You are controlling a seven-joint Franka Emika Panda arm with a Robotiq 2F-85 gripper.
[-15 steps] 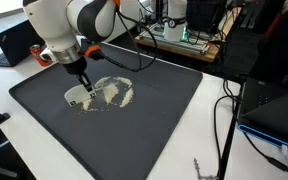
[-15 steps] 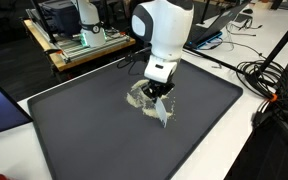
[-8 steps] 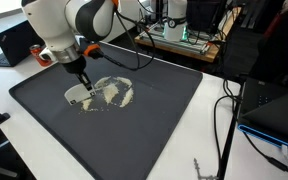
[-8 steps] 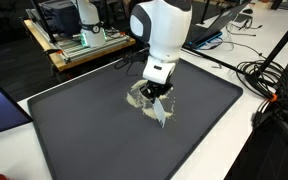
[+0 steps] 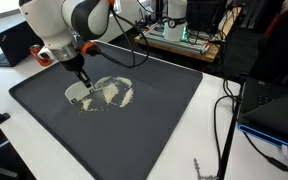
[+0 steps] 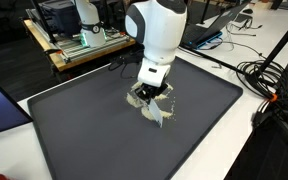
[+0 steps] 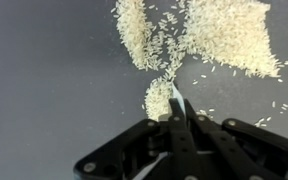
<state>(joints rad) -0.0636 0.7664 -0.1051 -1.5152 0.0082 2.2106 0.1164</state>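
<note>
The end effector [image 7: 176,122] is pressed together on a thin pale tool [image 7: 175,100]. The tool's tip sits at a small heap split off from the spilled rice [image 7: 219,35], which fills the upper right of the wrist view. The step looks like scraping grains across the dark mat [image 5: 154,120], and the next move would call for a low, steady drag. Only the wrist view shows the pinch and single grains, while both exterior views place the rice mid-mat on the counter [image 5: 209,135].

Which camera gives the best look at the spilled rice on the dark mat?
The wrist view: single grains of the rice show clearly above the claw, shut on a thin pale tool. In both exterior views the rice is only a small pale patch beside the arm.
</note>
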